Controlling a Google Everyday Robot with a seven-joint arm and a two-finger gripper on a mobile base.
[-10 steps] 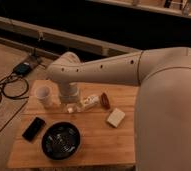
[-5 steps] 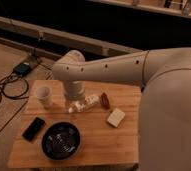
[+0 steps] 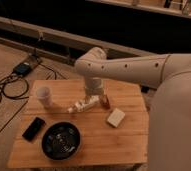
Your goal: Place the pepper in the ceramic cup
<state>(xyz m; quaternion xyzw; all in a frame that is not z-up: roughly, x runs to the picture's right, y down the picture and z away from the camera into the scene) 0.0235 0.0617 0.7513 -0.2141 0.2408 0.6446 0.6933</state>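
Claw [image 3: 94, 95]: at the lower end of the robot's pale arm [image 3: 131, 67], which reaches in from the right and bends down over the rear middle of the wooden tabletop [image 3: 116, 147]. The claw hangs well above the surface, and stands released with nothing in it. Its tip is partly hidden by the thick wrist above it.

Pepper [image 3: 105, 102]: a small reddish-brown piece lying on the tabletop just to the right of the claw and slightly nearer the camera. Whether the two touch cannot be told. It is outside the cup.

Ceramic cup [image 3: 44, 96]: a whitish tapered cup standing upright near the left rear part of the tabletop, well apart from the pepper and the claw.

White bottle [image 3: 84, 105]: lies on its side between the cup and the pepper, its right end just below the claw.

Beige block [image 3: 115, 117]: a pale rectangular piece resting flat, near the pepper on its front right side.

Black bowl [image 3: 61, 140]: a wide round bowl at the front left of the tabletop, upright.

Dark phone [image 3: 33, 128]: lies flat just left of the bowl, near the left edge.

Cables [image 3: 4, 90]: dark loops on the floor to the left of the tabletop.
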